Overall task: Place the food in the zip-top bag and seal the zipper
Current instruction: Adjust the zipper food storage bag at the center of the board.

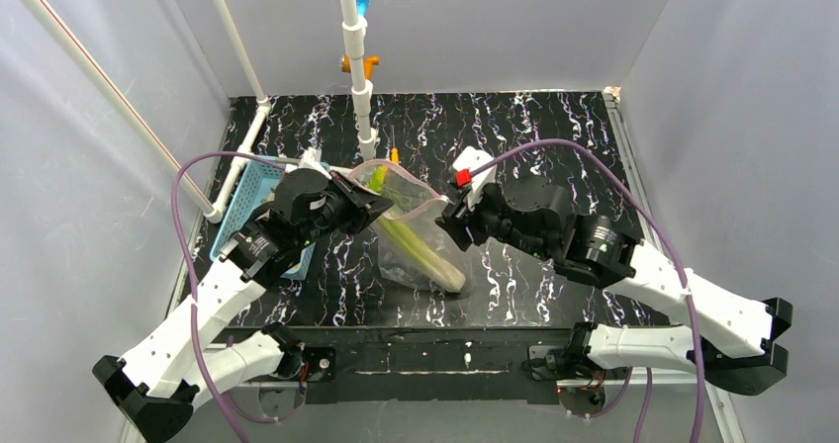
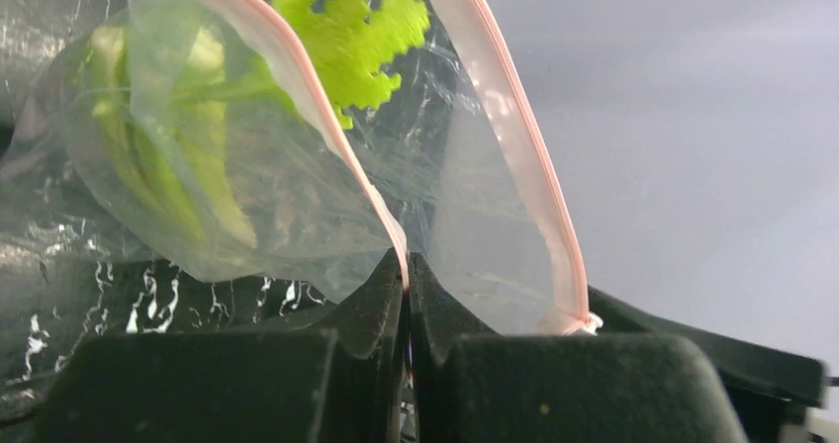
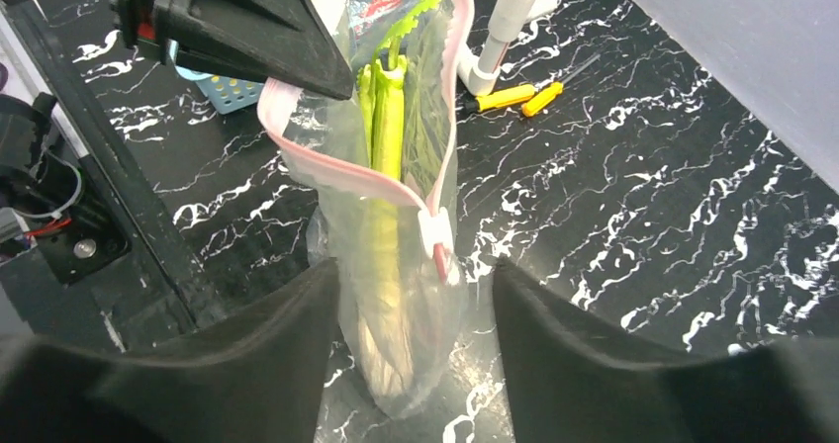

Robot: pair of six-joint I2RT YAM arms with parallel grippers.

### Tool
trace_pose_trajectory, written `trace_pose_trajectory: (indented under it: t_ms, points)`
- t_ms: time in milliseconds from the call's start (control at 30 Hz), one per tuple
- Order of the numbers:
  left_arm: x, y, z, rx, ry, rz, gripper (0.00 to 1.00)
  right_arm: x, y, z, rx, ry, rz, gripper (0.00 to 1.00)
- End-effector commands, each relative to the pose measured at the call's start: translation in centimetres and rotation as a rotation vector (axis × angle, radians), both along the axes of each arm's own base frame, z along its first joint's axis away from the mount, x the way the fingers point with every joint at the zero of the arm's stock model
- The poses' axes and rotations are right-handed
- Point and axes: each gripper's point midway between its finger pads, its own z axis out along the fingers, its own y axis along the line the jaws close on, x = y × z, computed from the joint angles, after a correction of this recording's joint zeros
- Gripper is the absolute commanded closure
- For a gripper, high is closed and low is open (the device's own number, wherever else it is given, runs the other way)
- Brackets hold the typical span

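The clear zip-top bag [image 1: 427, 257] hangs upright at the table's middle, mouth gaping. Inside it stands the food, a long green-and-white leek [image 1: 423, 247] [image 3: 387, 136] [image 2: 203, 156], with a bright green leafy piece [image 2: 354, 36] near the top. My left gripper [image 2: 408, 273] [image 1: 372, 204] is shut on the pinkish-red zipper [image 2: 341, 136] at the mouth's left side. My right gripper [image 3: 416, 270] [image 1: 450, 216] is open, its fingers at the height of the bag's mouth, just short of the white slider [image 3: 435, 231] at the zipper's [image 3: 336, 171] near end. It touches nothing that I can see.
A light-blue mesh basket [image 1: 249, 204] [image 3: 230, 92] sits behind my left arm. A white pipe post [image 1: 358, 77] [image 3: 507, 23] stands at the back, with yellow-handled tools [image 3: 507, 97] lying by its foot. White walls enclose the black marbled table [image 1: 554, 136].
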Motion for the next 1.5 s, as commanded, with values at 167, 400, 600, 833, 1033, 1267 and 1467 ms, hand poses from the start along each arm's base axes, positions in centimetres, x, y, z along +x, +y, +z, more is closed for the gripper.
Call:
trace_pose_trajectory:
  t_ms: [167, 400, 600, 833, 1033, 1267, 1467]
  points:
    - [0.2, -1.2, 1.4, 0.046, -0.141, -0.132, 1.0, -1.2, -0.6, 6.7, 0.094, 0.213, -0.081, 0.04]
    - [-0.2, -1.4, 1.7, 0.02, -0.151, -0.146, 1.0, 2.1, 1.9, 7.3, -0.048, 0.23, -0.125, 0.02]
    - [-0.4, -1.3, 1.9, 0.018, -0.157, -0.151, 1.0, 3.2, 4.5, 5.0, -0.143, 0.313, -0.064, 0.12]
    - [-0.6, -1.3, 2.2, 0.02, -0.167, -0.162, 1.0, 4.6, 5.7, 1.7, -0.237, 0.373, -0.06, 0.38]
    - [-0.8, -1.5, 2.2, 0.019, -0.173, -0.178, 1.0, 5.6, 7.1, 0.8, -0.157, 0.45, -0.002, 0.5]
    - [-0.8, -1.3, 2.7, 0.045, -0.195, -0.19, 1.0, 7.2, 8.3, -0.8, -0.155, 0.476, 0.001, 0.73]
    - [-0.8, -1.0, 5.0, 0.057, -0.256, -0.194, 1.0, 9.0, 5.8, 2.8, -0.124, 0.317, -0.133, 0.99]
